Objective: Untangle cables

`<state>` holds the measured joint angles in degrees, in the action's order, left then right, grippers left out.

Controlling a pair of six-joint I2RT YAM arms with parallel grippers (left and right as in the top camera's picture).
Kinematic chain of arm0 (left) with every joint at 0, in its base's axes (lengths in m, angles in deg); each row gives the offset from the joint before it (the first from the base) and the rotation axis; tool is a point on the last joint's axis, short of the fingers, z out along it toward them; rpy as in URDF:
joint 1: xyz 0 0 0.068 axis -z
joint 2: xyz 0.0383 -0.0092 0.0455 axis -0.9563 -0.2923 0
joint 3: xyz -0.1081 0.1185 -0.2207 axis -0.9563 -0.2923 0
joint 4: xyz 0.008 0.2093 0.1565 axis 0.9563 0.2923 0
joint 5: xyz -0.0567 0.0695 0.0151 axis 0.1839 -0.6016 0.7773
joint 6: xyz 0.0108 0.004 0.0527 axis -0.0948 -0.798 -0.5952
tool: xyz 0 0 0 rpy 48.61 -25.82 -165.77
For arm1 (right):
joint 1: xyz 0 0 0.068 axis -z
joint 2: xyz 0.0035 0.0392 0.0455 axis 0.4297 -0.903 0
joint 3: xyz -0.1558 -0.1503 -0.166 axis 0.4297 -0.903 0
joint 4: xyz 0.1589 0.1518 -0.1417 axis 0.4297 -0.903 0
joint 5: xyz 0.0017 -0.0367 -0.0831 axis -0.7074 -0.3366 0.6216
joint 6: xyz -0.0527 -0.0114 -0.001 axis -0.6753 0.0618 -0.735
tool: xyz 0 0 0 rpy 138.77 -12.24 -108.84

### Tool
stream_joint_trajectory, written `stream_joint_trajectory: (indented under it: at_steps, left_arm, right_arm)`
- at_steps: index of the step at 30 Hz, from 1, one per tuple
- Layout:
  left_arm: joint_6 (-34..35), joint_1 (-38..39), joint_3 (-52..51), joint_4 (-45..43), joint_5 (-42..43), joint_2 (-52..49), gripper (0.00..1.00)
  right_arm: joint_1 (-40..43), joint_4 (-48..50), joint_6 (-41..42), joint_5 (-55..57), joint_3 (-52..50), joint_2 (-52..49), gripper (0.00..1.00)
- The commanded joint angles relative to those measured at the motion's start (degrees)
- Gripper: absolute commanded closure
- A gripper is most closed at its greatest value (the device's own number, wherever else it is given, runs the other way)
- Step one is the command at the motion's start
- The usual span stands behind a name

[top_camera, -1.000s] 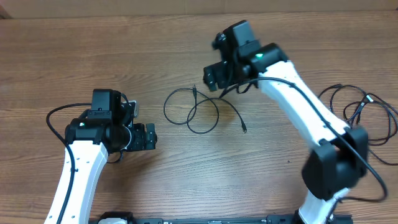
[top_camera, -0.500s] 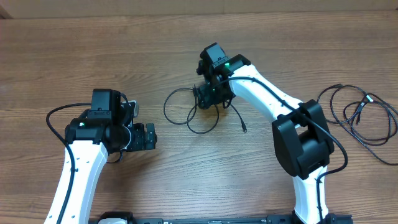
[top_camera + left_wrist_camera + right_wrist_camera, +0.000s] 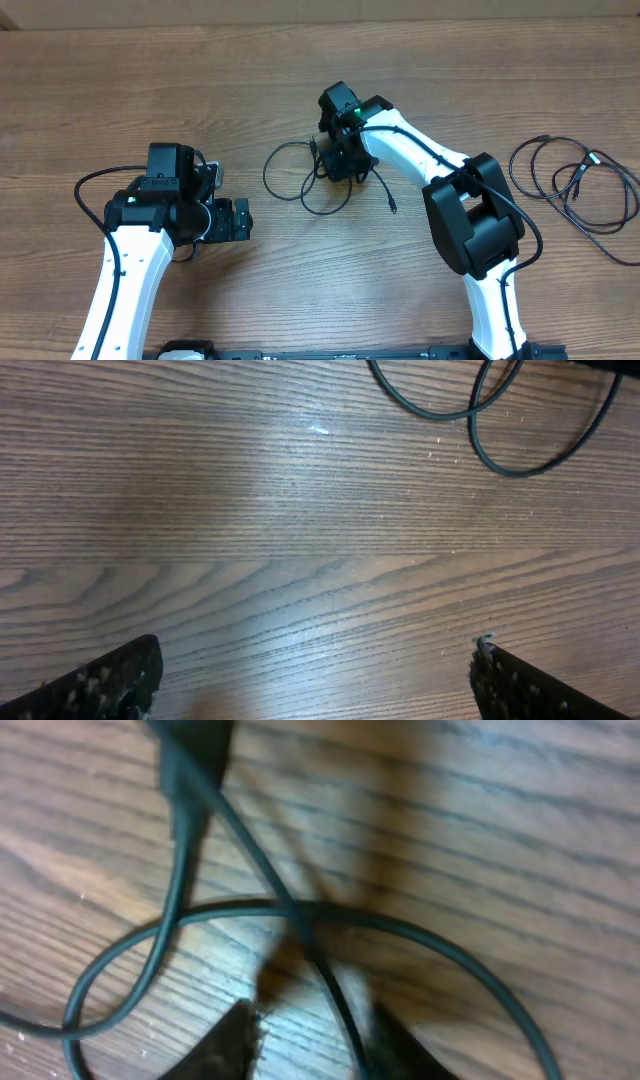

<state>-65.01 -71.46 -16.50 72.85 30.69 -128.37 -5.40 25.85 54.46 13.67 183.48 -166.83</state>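
On the table (image 3: 200, 80), thin black crossing cables (image 3: 295, 910)

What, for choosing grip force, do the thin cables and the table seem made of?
The cables: probably rubber or soft plastic sheathing, matte black with a faint sheen, bending in smooth loops. The table: wood or wood-look laminate, brown with grain lines and soft glare; which cannot be told.

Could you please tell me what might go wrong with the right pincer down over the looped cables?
The right pincer is closing right where two strands of the cables cross, so closing may catch both and drag the tangle whole. The left pincer holds nothing, so a pull might just slide the loops across the table.
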Motion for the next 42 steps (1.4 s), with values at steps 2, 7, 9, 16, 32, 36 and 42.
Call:
stream_joint_trajectory:
  at_steps: [2, 7, 9, 16, 32, 36, 42]
  left_arm:
    - [-1.07, 0.37, -0.2, -0.17, 0.07, -0.33, 0.02]
    - [-1.09, 0.37, -0.2, -0.2, 0.07, -0.33, 0.02]
    - [-1.09, 0.37, -0.2, -0.15, 0.07, -0.33, 0.02]
    - [-1.07, 0.37, -0.2, -0.22, 0.09, -0.33, 0.02]
    - [-0.83, 0.37, -0.2, -0.33, 0.09, -0.33, 0.02]
    - [-0.85, 0.37, -0.2, -0.28, 0.09, -0.33, 0.04]
    - [-0.83, 0.37, -0.2, -0.28, 0.11, -0.33, 0.04]
  right_arm:
    - [-0.04, -0.55, 0.74, 0.11, -2.51, -0.55, 0.87]
    - [-0.04, -1.84, 4.02, 0.09, -1.77, -0.46, 0.96]
    - [0.26, -3.48, 4.31, 0.07, -0.42, -0.35, 0.96]
    - [4.09, -10.69, 4.52, 0.11, 10.64, 4.35, 0.96]
    - [30.53, -20.79, 6.21, 9.07, 28.96, 20.61, 0.96]
    - [40.41, -20.74, 7.54, 9.33, 28.96, 22.84, 0.96]
    - [53.44, -20.96, 10.34, 7.78, 28.87, 23.08, 0.96]
